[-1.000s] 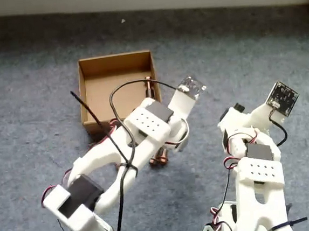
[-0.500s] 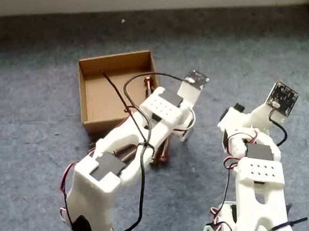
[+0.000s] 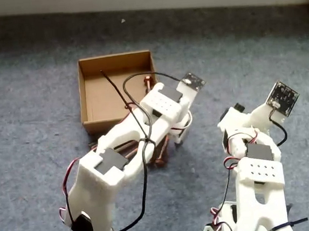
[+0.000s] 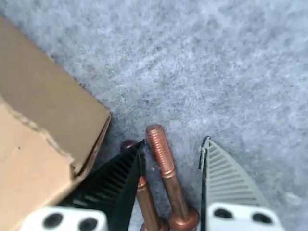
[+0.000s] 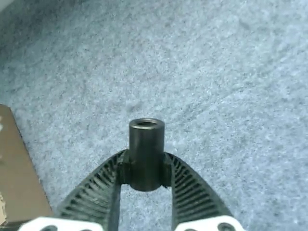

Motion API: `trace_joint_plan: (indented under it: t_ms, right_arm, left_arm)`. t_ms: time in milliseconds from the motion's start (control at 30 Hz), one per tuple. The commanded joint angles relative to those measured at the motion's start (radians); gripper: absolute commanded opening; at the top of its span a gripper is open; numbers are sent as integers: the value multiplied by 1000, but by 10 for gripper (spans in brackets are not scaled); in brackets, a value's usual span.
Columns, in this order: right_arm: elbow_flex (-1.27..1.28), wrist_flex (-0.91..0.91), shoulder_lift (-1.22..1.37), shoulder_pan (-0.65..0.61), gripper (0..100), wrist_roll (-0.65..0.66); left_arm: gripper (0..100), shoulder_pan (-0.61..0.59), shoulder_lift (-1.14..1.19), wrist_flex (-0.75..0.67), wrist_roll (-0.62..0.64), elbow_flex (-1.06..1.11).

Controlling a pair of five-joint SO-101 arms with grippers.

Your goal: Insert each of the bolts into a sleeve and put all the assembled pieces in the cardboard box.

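While the left fingers [image 4: 226,178] gape wide around a copper bolt [image 4: 162,161] beside the cardboard box [image 4: 43,120], the right fingers [image 5: 190,190] clamp a dark sleeve [image 5: 146,151] at centre frame.

The left arm [image 3: 120,161] and right arm [image 3: 260,179] are white plastic shells with black servo blocks and rows of small holes. A black cable [image 3: 145,186] loops along the left one, and red wires [image 3: 230,160] curl at the joints. The left gripper [image 4: 173,141] has one black ribbed finger and one pale; the right gripper [image 5: 144,161] has two black ribbed fingers [image 5: 96,197].
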Motion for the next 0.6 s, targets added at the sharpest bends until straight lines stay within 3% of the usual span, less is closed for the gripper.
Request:
trace_joint_plan:
  t_ms: [0,200,433,567]
  right_arm:
    - [-7,-19,-28,5,5,-9]
    - [-7,-18,-28,5,5,-9]
    - [-7,-18,-28,5,5,-9]
    - [-7,-18,-28,5,5,-9]
  left_arm:
    - [188,-22,-8,25,8,-8]
    - [178,-21,-1,15,28,-10]
    - [6,59,-1,-9,26,-8]
    - [5,94,-22,-5,28,-15]
